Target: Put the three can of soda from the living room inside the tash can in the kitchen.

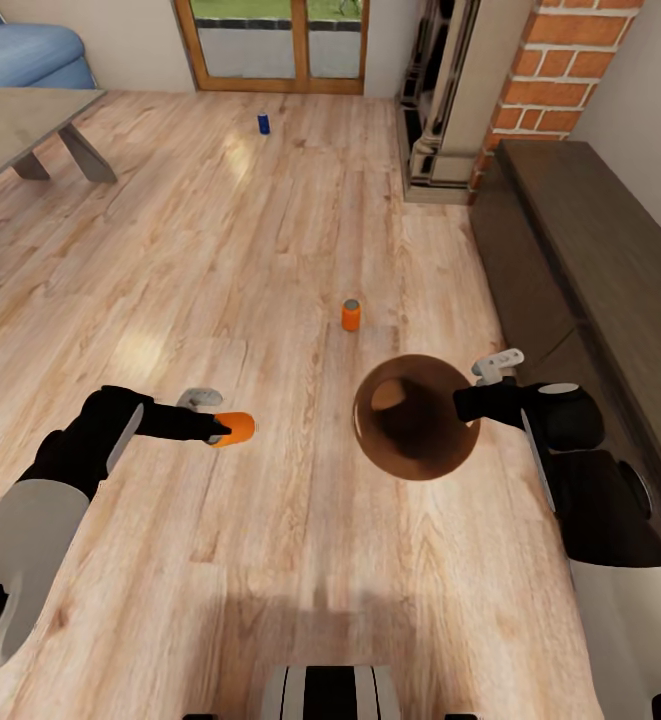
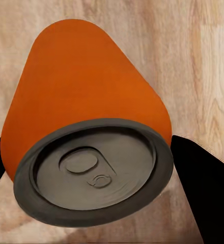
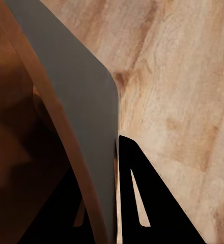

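- An orange can (image 1: 235, 428) is held sideways in the left gripper (image 1: 220, 428), above the floor (image 1: 270, 560); in the left wrist view its grey top (image 2: 94, 170) faces the camera, with 1 dark finger (image 2: 206, 193) pressed to each side.
- The bin (image 1: 415, 417) is gripped at its rim by the right gripper (image 1: 467, 403), apparently so the can may be dropped in; 1 finger (image 3: 142, 203) lies against the grey outer wall (image 3: 76, 101).
- 2 more cans are left on the floor: orange (image 1: 351, 315) just beyond the bin, blue (image 1: 264, 123) well beyond, near the glass doors (image 1: 270, 40).
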{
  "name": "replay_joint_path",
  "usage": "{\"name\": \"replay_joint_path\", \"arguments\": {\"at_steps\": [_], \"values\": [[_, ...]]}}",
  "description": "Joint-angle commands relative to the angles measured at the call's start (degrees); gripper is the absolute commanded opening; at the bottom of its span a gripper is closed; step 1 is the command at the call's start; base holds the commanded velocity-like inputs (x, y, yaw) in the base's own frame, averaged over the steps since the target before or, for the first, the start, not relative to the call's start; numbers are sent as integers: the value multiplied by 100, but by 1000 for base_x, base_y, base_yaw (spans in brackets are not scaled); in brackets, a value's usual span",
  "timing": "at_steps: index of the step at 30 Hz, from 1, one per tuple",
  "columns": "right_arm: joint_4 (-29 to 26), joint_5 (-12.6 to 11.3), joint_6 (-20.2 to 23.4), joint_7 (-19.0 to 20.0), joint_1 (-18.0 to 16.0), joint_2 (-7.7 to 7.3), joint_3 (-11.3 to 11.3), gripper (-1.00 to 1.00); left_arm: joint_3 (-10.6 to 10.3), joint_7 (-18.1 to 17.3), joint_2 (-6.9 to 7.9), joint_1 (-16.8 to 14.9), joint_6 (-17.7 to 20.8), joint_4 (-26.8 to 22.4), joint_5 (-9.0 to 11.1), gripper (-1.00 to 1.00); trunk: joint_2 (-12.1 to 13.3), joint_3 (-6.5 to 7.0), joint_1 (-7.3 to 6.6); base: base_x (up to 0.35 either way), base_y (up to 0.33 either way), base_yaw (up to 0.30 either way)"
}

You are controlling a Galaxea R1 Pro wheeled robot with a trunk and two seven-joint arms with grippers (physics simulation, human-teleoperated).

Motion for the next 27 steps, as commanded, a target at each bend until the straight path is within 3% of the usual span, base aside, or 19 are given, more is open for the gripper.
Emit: {"name": "replay_joint_path", "arguments": {"at_steps": [1,15,27], "values": [[-2,-100,17,38,-2,1,-2,-100,0,-2,0,0,0,0,2,-100,0,1,-1,0,311,0],[-2,-94,17,38,65,2,2,-100,-20,-10,-1,0,3,-17,2,-100,0,1,-1,0,313,0],[-3,-92,17,38,103,11,16,-100,-25,-9,8,1,3,-535,1,-100,0,1,-1,0,43,0]]}}
